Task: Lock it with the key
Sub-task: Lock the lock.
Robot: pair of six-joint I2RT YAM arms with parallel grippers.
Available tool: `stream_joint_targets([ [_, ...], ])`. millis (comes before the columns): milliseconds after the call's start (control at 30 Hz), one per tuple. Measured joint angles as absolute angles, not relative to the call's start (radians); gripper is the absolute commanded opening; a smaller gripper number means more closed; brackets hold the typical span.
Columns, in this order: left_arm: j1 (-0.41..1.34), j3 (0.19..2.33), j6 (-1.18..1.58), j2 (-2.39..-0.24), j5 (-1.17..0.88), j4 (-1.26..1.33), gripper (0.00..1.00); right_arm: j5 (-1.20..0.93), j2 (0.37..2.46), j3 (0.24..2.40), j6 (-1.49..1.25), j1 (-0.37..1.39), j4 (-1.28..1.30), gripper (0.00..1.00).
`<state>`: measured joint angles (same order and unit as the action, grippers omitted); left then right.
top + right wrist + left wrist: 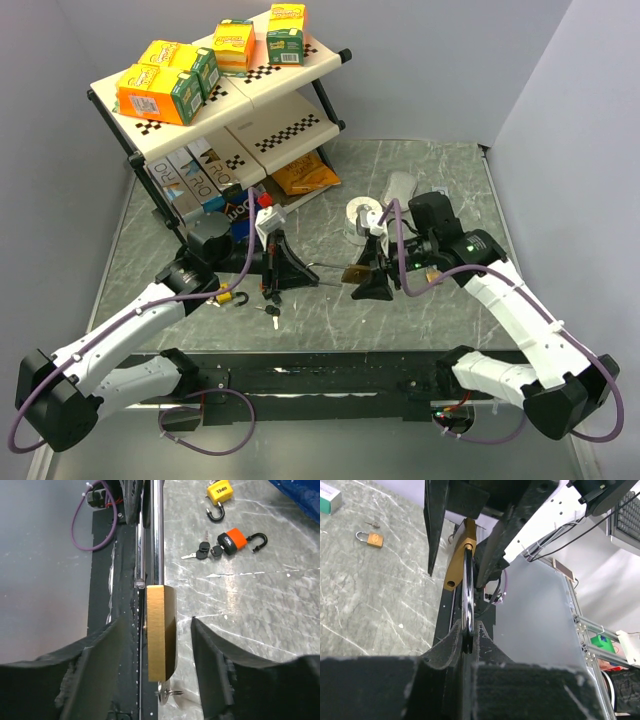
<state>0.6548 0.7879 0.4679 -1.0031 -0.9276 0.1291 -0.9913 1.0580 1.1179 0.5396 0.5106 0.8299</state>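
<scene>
Upper left in the top view stands a shelf [310, 62] of boxes. The left gripper [468, 632] is clenched on the chrome shackle [467, 590]. The yellow padlock [220, 491] and the orange padlock [233, 540], with black keys [204, 550] beside it, lie on the table below that gripper. The brass padlock [161, 645] is held mid-frame between both grippers. The right gripper [157, 622] is released, its fingers straddling the brass body. I count four padlocks, including a small one [370, 539]. A ring [168, 695] under the body is blurred, so I cannot confirm a key.
</scene>
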Motion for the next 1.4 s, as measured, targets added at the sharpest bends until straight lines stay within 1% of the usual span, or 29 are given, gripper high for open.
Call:
stream_joint_targets([
  [67,0.654,0.788,0.482,-1.003,-0.929,0.141,0.01,-0.996,1.065,1.118,0.538,0.512,0.828,0.52],
  [167,0.653,0.788,0.494,-1.003,-0.934,0.155,0.01,-1.003,1.068,1.118,0.531,0.515,0.818,0.42],
  [200,0.653,0.788,0.495,-1.003,-0.936,0.157,0.01,-1.008,1.069,1.118,0.524,0.515,0.815,0.35],
  [267,0.651,0.788,0.495,-1.003,-0.938,0.157,0.01,-1.016,1.069,1.118,0.516,0.516,0.809,0.29],
  [300,0.651,0.788,0.495,-1.003,-0.940,0.157,0.01,-1.017,1.069,1.118,0.510,0.516,0.807,0.21],
  [333,0.650,0.788,0.493,-1.003,-0.943,0.157,0.01,-1.018,1.069,1.118,0.506,0.517,0.806,0.16],
  [400,0.650,0.788,0.482,-1.000,-0.944,0.149,0.01,-1.023,1.070,1.118,0.501,0.517,0.807,0.00],
  [667,0.649,0.790,0.332,-0.994,-0.944,0.098,0.01,-1.063,1.101,1.118,0.486,0.519,0.833,0.00],
  [800,0.649,0.791,0.300,-0.993,-0.944,0.091,0.01,-1.081,1.112,1.121,0.451,0.519,0.832,0.00],
  [1233,0.680,0.783,0.356,-0.989,-0.929,0.103,0.01,-1.104,1.143,1.139,0.335,0.549,0.831,0.00],
  [1400,0.689,0.759,0.409,-0.997,-0.921,0.146,0.01,-1.105,1.158,1.145,0.292,0.554,0.839,0.00],
])
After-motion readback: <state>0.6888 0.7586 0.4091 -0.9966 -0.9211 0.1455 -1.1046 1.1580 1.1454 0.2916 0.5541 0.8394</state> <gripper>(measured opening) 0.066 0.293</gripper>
